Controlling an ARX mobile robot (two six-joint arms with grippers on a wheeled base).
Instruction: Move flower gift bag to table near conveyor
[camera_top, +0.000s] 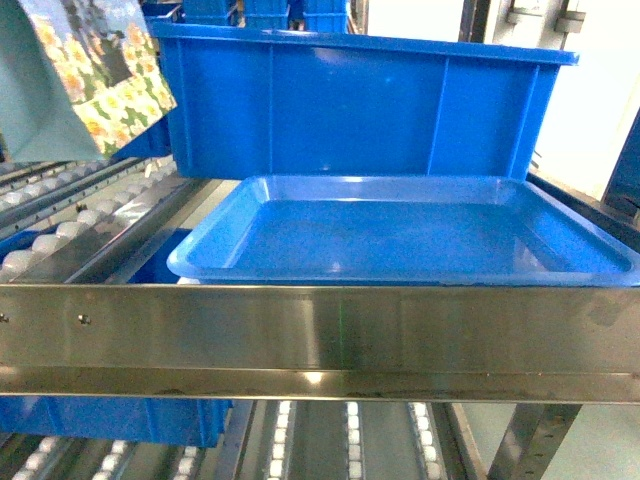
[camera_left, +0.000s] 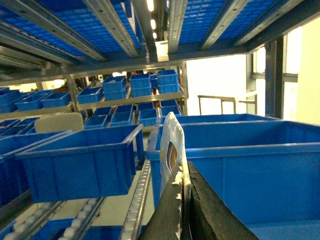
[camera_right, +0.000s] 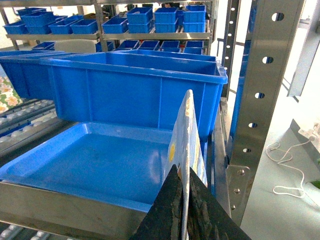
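Observation:
The flower gift bag (camera_top: 85, 85), teal with yellow daisies, hangs at the upper left above the conveyor's white rollers (camera_top: 70, 225). Its top is cut off by the frame. In the left wrist view my left gripper (camera_left: 184, 167) is shut, its white fingertip in view. In the right wrist view my right gripper (camera_right: 182, 170) is shut and empty, its pale fingertip seen edge on. A floral scrap of bag (camera_right: 5, 97) shows at that view's left edge. The table is out of view.
A shallow blue tray (camera_top: 200, 262) lies on the rack behind a steel front rail (camera_top: 320, 340). A deep blue bin (camera_top: 350, 100) stands behind it. A perforated steel post (camera_right: 260, 100) rises at the right. More blue bins (camera_left: 85, 160) fill the shelves.

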